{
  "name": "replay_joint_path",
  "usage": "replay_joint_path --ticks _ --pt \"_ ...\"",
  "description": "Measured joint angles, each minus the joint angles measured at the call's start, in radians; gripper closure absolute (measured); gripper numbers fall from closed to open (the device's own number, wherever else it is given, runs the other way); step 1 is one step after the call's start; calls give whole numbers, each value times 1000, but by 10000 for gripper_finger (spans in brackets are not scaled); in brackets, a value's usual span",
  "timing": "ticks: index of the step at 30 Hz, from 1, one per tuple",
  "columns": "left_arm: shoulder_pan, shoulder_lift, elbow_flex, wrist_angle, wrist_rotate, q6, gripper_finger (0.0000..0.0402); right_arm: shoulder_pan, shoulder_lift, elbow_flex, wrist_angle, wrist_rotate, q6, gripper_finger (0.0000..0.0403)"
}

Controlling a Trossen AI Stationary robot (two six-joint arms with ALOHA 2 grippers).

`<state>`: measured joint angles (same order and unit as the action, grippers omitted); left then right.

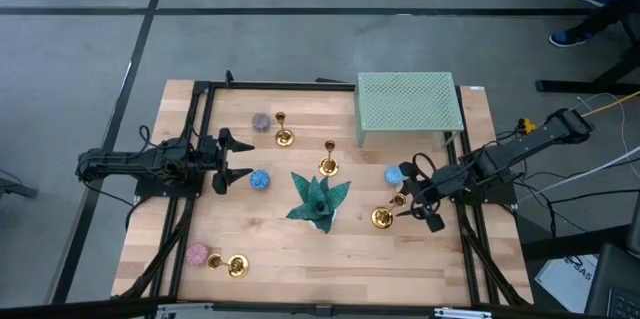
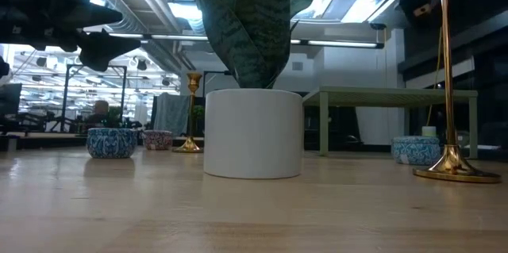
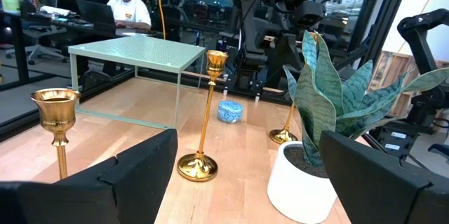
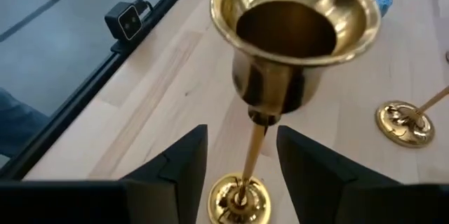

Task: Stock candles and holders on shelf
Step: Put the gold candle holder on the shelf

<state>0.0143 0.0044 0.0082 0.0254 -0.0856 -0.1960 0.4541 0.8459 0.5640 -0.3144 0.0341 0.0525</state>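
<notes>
Candles and holders all stand on the table point(image 1: 160, 219), none on the shelf point(image 1: 408, 101) at its far right. At near left sit a pink candle point(image 1: 197, 254) and a gold holder point(image 1: 237, 266). The left claw point(image 1: 243, 159) hangs released just left of a blue candle point(image 1: 261, 179). Beyond it stand a mauve candle point(image 1: 261, 121) and two holders point(image 1: 284, 138) point(image 1: 328, 167). The teal plant point(image 1: 318, 199) stands mid-table. At right, beside another blue candle point(image 1: 394, 174), the right claw point(image 1: 404, 202) straddles a holder point(image 1: 381, 218) stem, fingers point(image 4: 184, 159) parted, not clamping. No writing on the table is legible.

In the low view the plant pot point(image 2: 253, 132) stands left of the shelf point(image 2: 397, 94); its leaves run off the top edge.
</notes>
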Motion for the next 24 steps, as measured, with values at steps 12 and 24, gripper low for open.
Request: replay_joint_path --ticks 12,24 --pt "-1 0 0 0 0 0 56 0 -2 0 88 3 22 292" --pt "0 0 0 0 0 0 56 -6 -1 18 80 27 96 365"
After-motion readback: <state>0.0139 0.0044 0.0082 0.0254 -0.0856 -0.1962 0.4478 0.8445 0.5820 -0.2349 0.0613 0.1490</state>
